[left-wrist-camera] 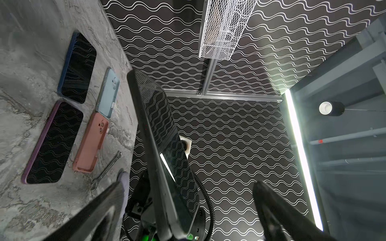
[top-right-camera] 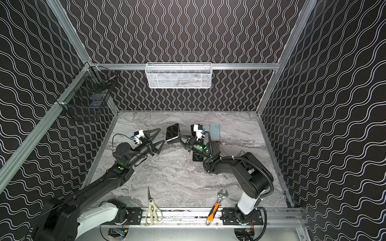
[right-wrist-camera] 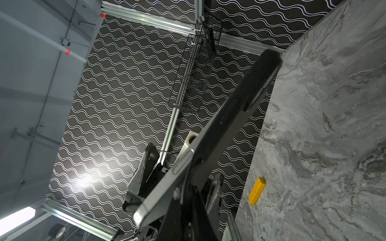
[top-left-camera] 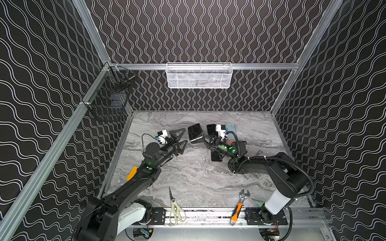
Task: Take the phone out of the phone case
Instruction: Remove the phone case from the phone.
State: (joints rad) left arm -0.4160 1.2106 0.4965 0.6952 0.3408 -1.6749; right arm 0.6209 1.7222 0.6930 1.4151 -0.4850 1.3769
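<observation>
While the phone (top-left-camera: 195, 131) is held clear of the bench (top-left-camera: 188, 177) at far centre, clamped at its silver end in the right pincer (top-left-camera: 203, 138), the dark case (right-wrist-camera: 261, 83) seems only partly slipped off. The left pincer (top-left-camera: 185, 135) is spread empty just left, so separation remains to be done.

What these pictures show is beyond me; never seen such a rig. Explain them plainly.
Two robot arms stand at a marble table, each ending in a two-fingered gripper. Two pictures look down from overhead; two come from cameras on the wrists. The right gripper is shut on a phone, held above the table, its silver end showing out of a dark case. The left gripper is open beside it. On the table lie a purple-edged phone and a blue-edged phone, screen-up, a light blue case and a pink case, a small wrench, a yellow block, and, at the front edge, scissors and an orange-handled wrench.
</observation>
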